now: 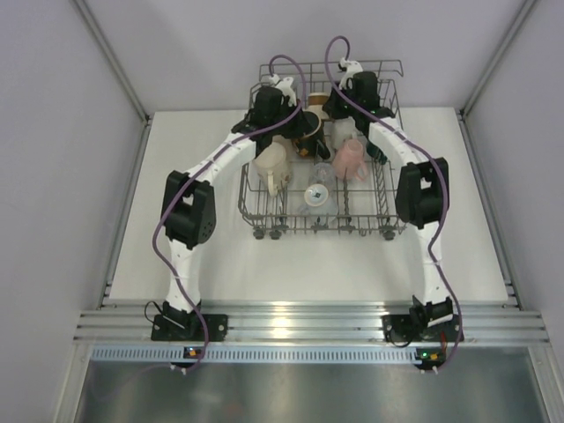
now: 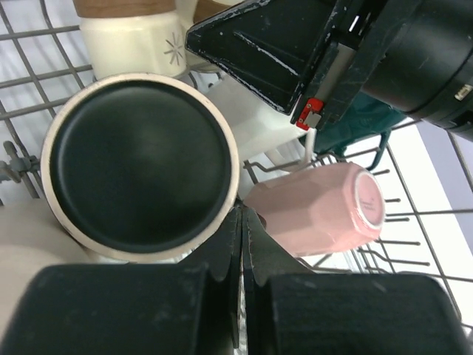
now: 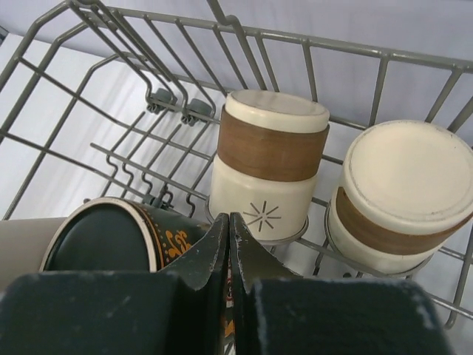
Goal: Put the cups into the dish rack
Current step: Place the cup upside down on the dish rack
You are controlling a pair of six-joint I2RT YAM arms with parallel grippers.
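**Overhead, Two Arms Hung Over a Loaded Dish Rack**

Both arms stretched into the grey wire dish rack [image 1: 388,63], which stood on the pale table [image 1: 220,256] beyond the arm bases.

The left gripper [image 2: 242,222] hung with its fingers pressed flat together and nothing between them. Just left of its fingertips sat the black cup [image 2: 140,163], its dark base ringed in cream and turned toward the wrist camera. Just right of the fingertips lay the pink cup [image 2: 318,214], tipped on its side across the tines, its base facing away to the right. Farther beyond the fingertips, the right arm [image 2: 414,52] crossed the rack, and a dark green cup [image 2: 358,133] showed partly beneath it.

The right gripper [image 3: 228,229] likewise had its fingers closed against each other, pinching nothing. Just beyond its fingertips stood the star-marked brown-banded cup [image 3: 270,163], upside down on the rack floor. To the right of that cup stood a plain brown-banded cup [image 3: 403,200], also inverted, and both were near the rack's far wall. The black cup, showing a gold pattern on its side, leaned just left of these fingertips. Whether it touched the finger could not be told.

Seen from above, a cream mug [image 1: 271,166] and a clear cup [image 1: 317,196] sat in the rack's nearer half, closer to the arm bases than either gripper.
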